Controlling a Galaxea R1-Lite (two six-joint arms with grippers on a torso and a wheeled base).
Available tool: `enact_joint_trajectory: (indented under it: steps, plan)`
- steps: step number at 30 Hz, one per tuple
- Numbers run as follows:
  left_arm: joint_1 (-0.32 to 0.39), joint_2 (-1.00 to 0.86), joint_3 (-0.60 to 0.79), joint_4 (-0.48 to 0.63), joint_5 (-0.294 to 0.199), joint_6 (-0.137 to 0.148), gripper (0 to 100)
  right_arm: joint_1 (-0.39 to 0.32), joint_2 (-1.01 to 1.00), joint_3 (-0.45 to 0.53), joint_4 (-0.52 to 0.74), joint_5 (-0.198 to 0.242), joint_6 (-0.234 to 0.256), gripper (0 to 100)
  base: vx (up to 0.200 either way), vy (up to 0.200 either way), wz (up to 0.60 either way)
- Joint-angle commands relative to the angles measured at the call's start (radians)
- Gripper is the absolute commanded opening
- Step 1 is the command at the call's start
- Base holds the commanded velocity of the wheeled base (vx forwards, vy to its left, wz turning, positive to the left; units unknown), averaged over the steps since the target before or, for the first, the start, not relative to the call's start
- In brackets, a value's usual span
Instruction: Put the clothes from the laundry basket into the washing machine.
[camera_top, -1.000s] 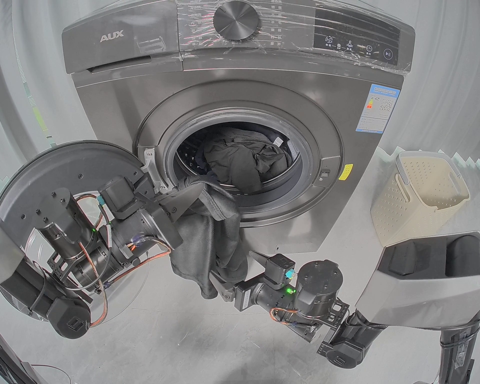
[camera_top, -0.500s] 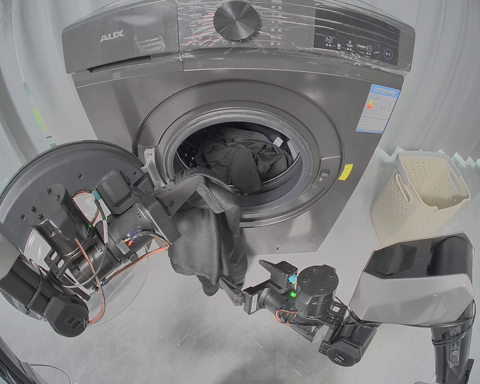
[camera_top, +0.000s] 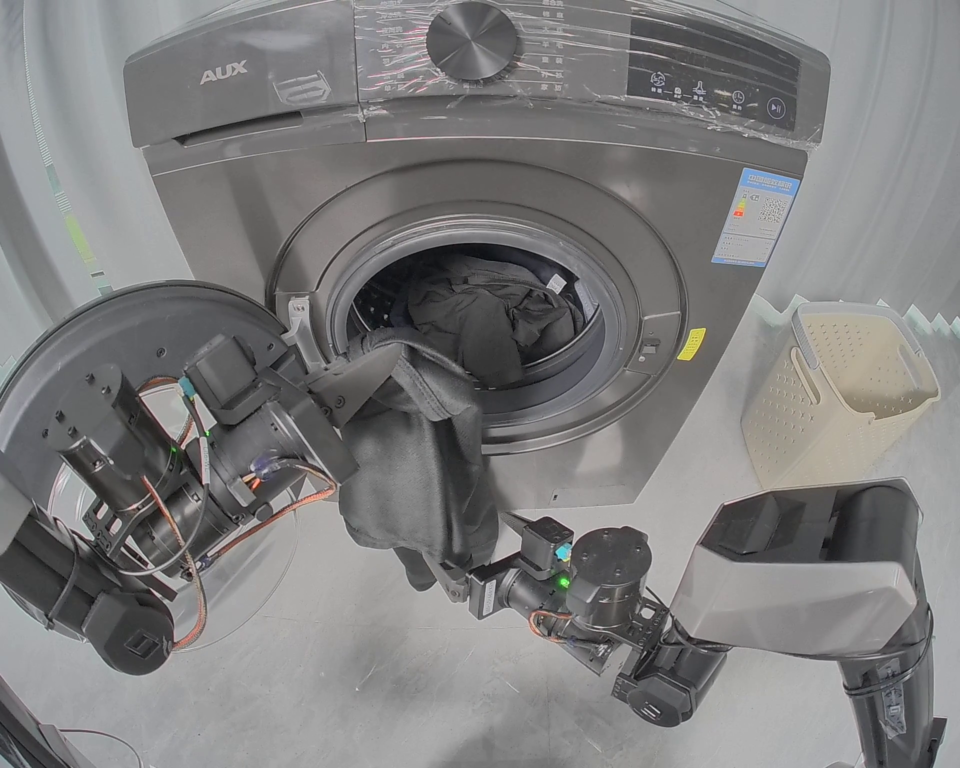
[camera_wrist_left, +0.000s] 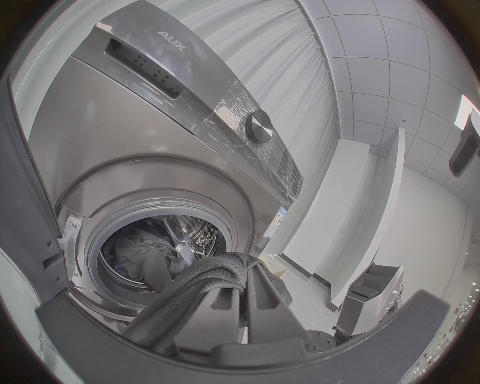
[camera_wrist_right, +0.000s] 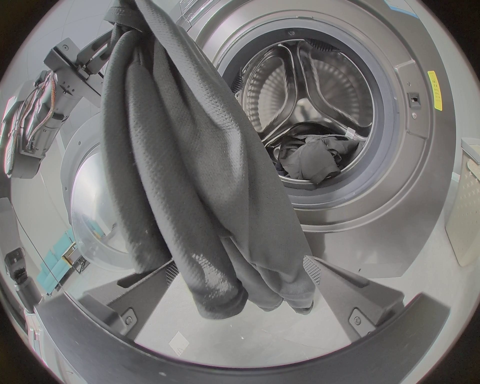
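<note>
A dark grey garment (camera_top: 420, 460) hangs from my left gripper (camera_top: 358, 368), which is shut on its top edge just in front of the washing machine's open drum (camera_top: 560, 395). In the left wrist view the fabric (camera_wrist_left: 200, 285) drapes over the shut left gripper (camera_wrist_left: 245, 295). My right gripper (camera_top: 445, 578) sits low under the garment's hanging end. It is open, and the lower folds of the garment (camera_wrist_right: 200, 175) dangle between its fingers (camera_wrist_right: 170, 272). Dark clothes (camera_top: 485, 310) lie inside the drum.
The round door (camera_top: 120, 340) stands swung open on the left, behind my left arm. A cream perforated laundry basket (camera_top: 850, 390) sits on the floor to the right of the washing machine (camera_top: 250, 200). Bare grey floor lies in front.
The left gripper has stayed in place, holding the garment in front of the drum opening. The right arm has moved down a little, keeping its gripper under the garment's lower end.
</note>
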Motion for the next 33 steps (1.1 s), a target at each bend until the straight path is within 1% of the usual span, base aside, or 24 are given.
enact_joint_trajectory:
  steps: [1,6,7,12,16,17,21,26,33]
  plan:
    - [0.001,-0.002,0.001,-0.001,0.0,0.0,0,0.0,0.025,-0.047,-0.001,0.004,-0.008,100,0.0,0.0,0.0]
    - [0.001,-0.002,-0.001,-0.001,0.0,0.0,0,0.003,0.025,-0.073,-0.003,0.01,-0.01,100,0.0,0.0,0.0]
    - [0.001,-0.002,-0.001,-0.001,0.0,0.0,0,0.006,0.025,-0.084,-0.011,0.01,-0.008,0,0.0,0.0,0.0]
    - [0.006,0.0,-0.001,-0.001,0.0,0.0,0,0.012,0.027,-0.078,-0.012,0.01,-0.007,0,0.0,0.0,0.0]
    - [0.009,0.0,-0.001,-0.001,0.0,-0.002,0,0.013,-0.004,-0.039,-0.014,0.009,-0.004,0,0.0,0.0,0.0]
    - [0.02,0.0,-0.002,-0.001,0.0,-0.008,0,0.009,-0.045,0.002,-0.014,0.007,-0.004,0,0.0,0.0,0.0]
    - [0.032,0.002,-0.002,-0.001,-0.002,-0.009,0,-0.005,-0.116,0.071,-0.012,0.003,-0.002,0,0.0,0.0,0.0]
    - [0.036,0.0,-0.001,-0.001,-0.002,-0.011,0,-0.036,-0.205,0.103,-0.009,-0.007,0.003,0,0.0,0.0,0.0]
    - [0.067,0.003,0.001,-0.001,-0.003,-0.017,0,-0.112,-0.332,0.203,-0.001,-0.016,0.003,0,0.0,0.0,0.0]
